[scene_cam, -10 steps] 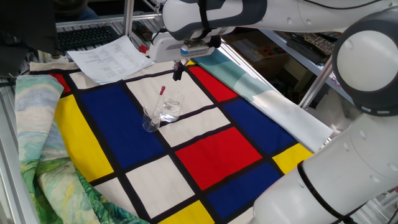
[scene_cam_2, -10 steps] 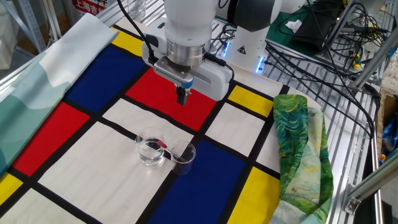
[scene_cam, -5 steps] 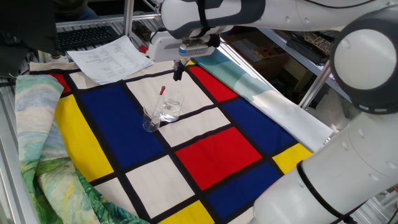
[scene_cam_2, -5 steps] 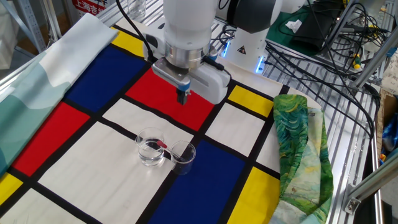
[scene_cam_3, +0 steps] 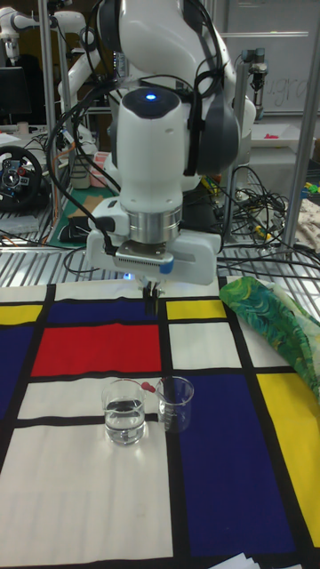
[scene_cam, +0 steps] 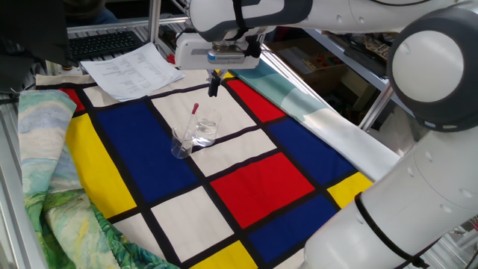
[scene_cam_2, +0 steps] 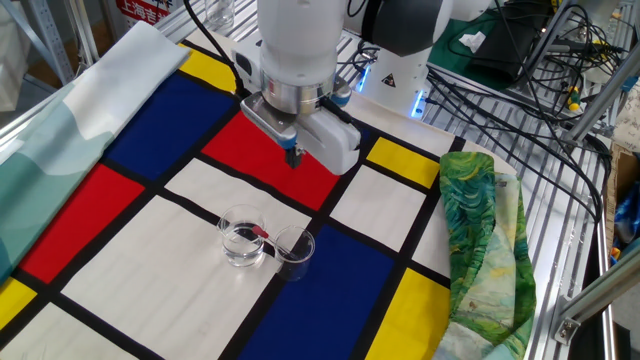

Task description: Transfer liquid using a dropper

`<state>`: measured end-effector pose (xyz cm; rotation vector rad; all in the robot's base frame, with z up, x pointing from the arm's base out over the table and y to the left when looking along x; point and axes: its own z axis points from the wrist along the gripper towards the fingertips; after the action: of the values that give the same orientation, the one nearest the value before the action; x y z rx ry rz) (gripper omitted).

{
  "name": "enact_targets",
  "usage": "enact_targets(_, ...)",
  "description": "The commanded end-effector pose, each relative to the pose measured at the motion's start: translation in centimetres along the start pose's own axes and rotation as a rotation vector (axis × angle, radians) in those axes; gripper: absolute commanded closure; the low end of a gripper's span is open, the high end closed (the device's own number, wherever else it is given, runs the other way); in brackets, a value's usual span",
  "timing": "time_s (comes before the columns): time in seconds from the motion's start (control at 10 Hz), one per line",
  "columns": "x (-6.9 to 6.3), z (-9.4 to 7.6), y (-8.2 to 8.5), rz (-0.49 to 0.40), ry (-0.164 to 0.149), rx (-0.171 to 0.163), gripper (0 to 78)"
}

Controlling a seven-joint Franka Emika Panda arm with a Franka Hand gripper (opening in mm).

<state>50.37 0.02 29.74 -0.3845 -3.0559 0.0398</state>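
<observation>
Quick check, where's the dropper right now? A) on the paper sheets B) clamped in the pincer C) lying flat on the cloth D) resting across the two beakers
D: the dropper leans in the beakers, red bulb up, while the pincer hangs above it, holding nothing.

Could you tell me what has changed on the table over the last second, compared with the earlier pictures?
Only the arm moved: its wrist turned about the vertical, swinging the camera block round, while the gripper stayed above the cloth, fingers close together, holding nothing. The dropper still leans in the beakers, which have not shifted; nothing was grasped or released.
</observation>
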Motion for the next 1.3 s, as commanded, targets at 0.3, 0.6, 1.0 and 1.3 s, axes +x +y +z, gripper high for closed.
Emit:
enact_targets(0.3, -1.0, 0.7, 0.3, 0.039, -0.057, -0.011, 77.6)
enact_targets(0.6, -1.5, 1.1, 1.0, 0.071, -0.089, -0.02, 77.6)
enact_targets(1.0, -2.2, 2.0, 1.3, 0.07, -0.103, -0.022, 77.6)
enact_targets(1.3, -2.2, 2.5, 1.3, 0.07, -0.099, -0.022, 77.6)
